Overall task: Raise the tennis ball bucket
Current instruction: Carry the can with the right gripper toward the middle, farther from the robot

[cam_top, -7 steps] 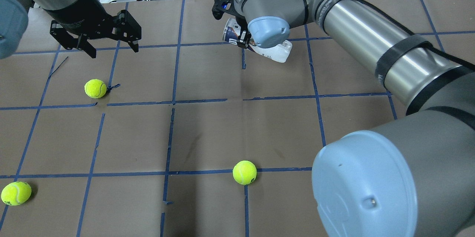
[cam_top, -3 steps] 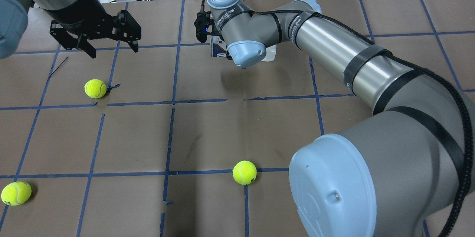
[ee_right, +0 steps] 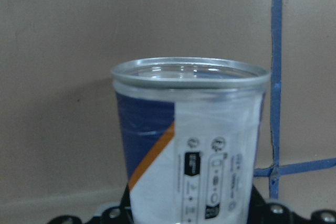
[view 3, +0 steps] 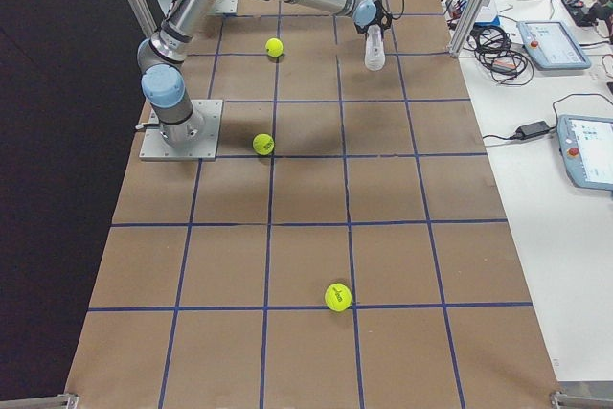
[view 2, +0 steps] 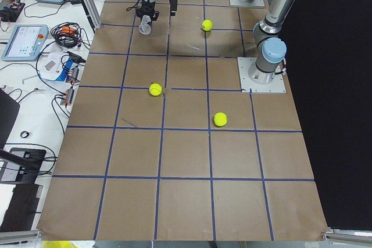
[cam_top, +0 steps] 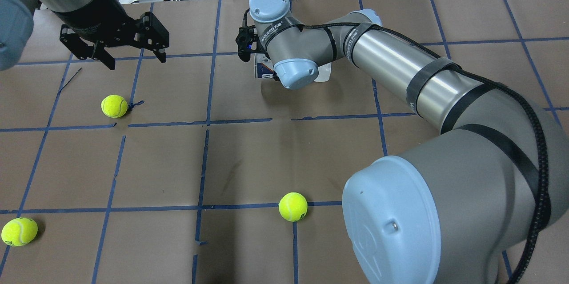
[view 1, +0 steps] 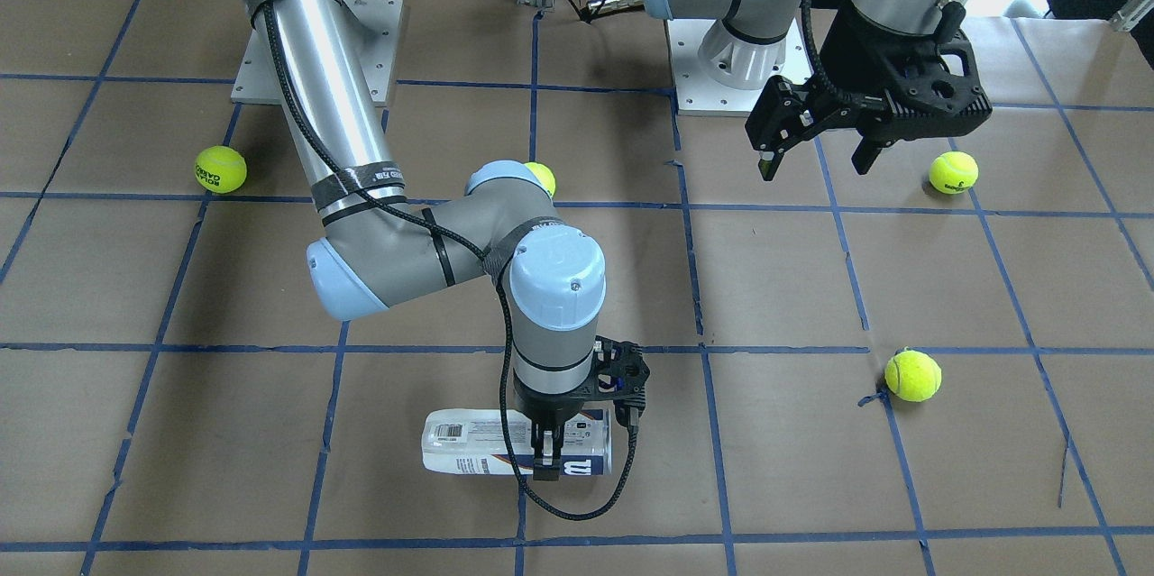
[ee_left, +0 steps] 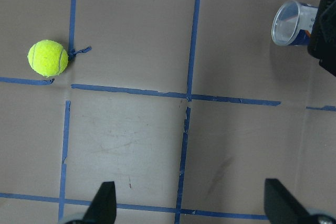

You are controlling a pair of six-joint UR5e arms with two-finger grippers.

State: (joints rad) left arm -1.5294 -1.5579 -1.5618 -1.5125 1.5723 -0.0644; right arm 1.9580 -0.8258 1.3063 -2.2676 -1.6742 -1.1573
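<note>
Right gripper [view 1: 545, 461] jaws clamped across the tennis ball bucket [view 1: 469, 452], one finger on each side of the clear cylinder, close to its navy, silver-rimmed open end. Bucket horizontal under the downward-pointing wrist, barcode end sticking out toward the robot's right, mouth toward the robot's left. In the right wrist view, rim uppermost, with navy label and an orange stripe below it. Placed out on the operators' side of the table [view 1: 992, 468], about midway along it, near a blue tape line [view 1: 712, 432]. No telling from these views whether resting on the brown paper or held just off it. Left gripper [view 1: 813, 169] jaws spread wide with nothing between them, fingers pointing down, hanging above the table well apart from the bucket. Five balls loose on the paper. Tennis ball [view 1: 954, 172] near the left gripper, on its outer side. Second ball [view 1: 912, 376] farther toward the operators, at a frayed tape end. Third ball [view 1: 541, 178] half hidden behind the right arm [view 1: 334, 98]. Fourth and fifth balls far out on the robot's right.
</note>
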